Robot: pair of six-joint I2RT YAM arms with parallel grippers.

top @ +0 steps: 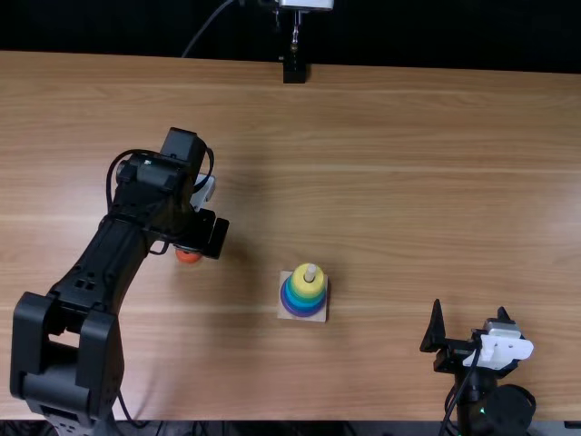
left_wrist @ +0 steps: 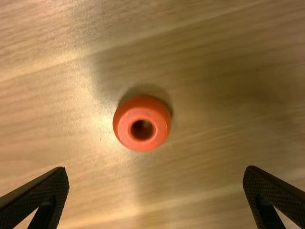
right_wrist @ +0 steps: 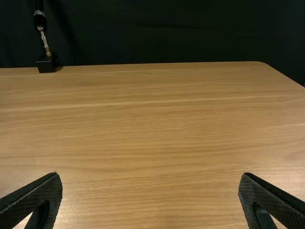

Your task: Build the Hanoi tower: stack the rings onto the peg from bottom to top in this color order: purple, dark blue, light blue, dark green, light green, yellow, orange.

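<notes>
Centring the left gripper [left_wrist: 156, 171] above the orange ring [left_wrist: 142, 109], well left of the peg [top: 310, 272], should help us; that gripper's fingers stand wide apart, holding nothing. We then lower straight, squeeze the smooth, rounded sides evenly and keep the ring level. Right of the peg, the right gripper [right_wrist: 150, 175] gapes empty. The yellow ring [top: 307, 286] crowns the peg's tapering stack [top: 300, 307].

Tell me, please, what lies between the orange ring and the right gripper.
In the top view, the peg with stacked rings, yellow uppermost, stands between them.
</notes>
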